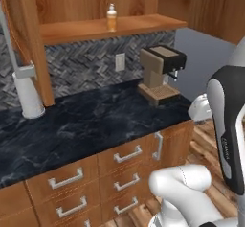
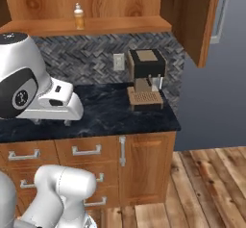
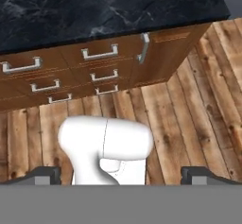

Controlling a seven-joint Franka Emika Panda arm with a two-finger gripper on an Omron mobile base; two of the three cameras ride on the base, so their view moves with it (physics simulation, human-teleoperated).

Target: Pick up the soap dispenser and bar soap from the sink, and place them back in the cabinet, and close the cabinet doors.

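We see a dark, marbled stone counter [image 1: 86,125] with a glossy, veined surface, set over warm-brown wooden drawers [image 1: 67,178] with curved silver handles. Behind it runs a grey herringbone tile backsplash [image 1: 91,63] carrying a small white wall outlet [image 1: 120,62]. A boxy coffee machine [image 1: 160,73], tan with a black top and a slatted drip tray, stands on the counter toward its right end. A tall white paper-towel roll [image 1: 27,96] stands at the left, beside a wooden upright. The floor [image 2: 206,183] is knotty wood planking.

The soap dispenser [image 1: 111,17] is a small amber-orange bottle with a pale pump top; we find it upright on the plain wooden shelf of the cabinet [image 1: 143,24], above the backsplash and well apart from the coffee machine below. One of the cabinet doors [image 2: 192,20] hangs open at the right, smooth brown wood seen nearly edge-on.

In the hand view the gripper [image 3: 121,176] looks down at the floor planks and drawer fronts; its two dark fingertips [image 3: 45,175] stand wide apart near opposite edges, with nothing between them.
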